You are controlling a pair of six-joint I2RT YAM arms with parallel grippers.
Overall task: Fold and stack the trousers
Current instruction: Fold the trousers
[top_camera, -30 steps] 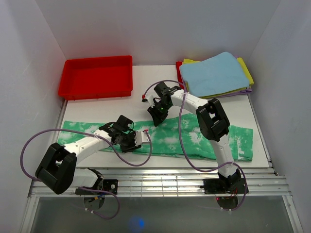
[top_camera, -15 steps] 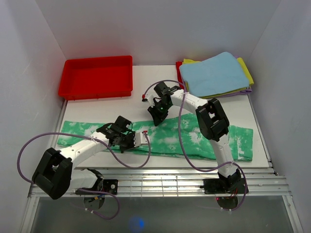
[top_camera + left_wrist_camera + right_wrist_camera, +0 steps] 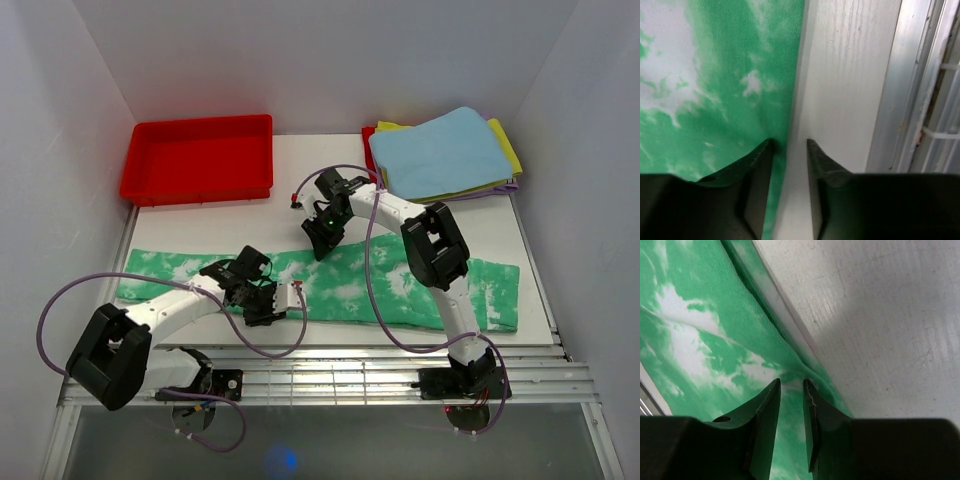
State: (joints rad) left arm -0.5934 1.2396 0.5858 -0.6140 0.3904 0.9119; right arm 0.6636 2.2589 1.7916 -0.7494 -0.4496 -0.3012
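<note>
One pair of soft green, white-blotched tie-dye trousers [image 3: 170, 275] lies stretched flat, left to right, across the near half of the white table [image 3: 250, 215] in the overhead view. Two arms reach onto it. The left pincer [image 3: 268, 305] is at the fabric's near edge, left of centre, and the right pincer [image 3: 318, 245] is at its far edge, near the middle. One red plastic tray [image 3: 200, 190] sits at the far left. One stack of folded cloths sits at the far right, with a plain light blue cloth [image 3: 440, 150] on top and a yellow cloth [image 3: 508, 145] showing beneath it.

In the left wrist view, the left pincer [image 3: 789, 145] straddles the straight edge of the trousers [image 3: 730, 75]. One finger is over the fabric and the other over the bare table [image 3: 845, 75]. The gap is narrow, and I cannot tell whether it grips.

In the right wrist view, the right pincer [image 3: 791, 385] is slightly open, its fingertips apart at the folded edge of the trousers [image 3: 690, 340] just beside the bare table [image 3: 865, 315].
</note>
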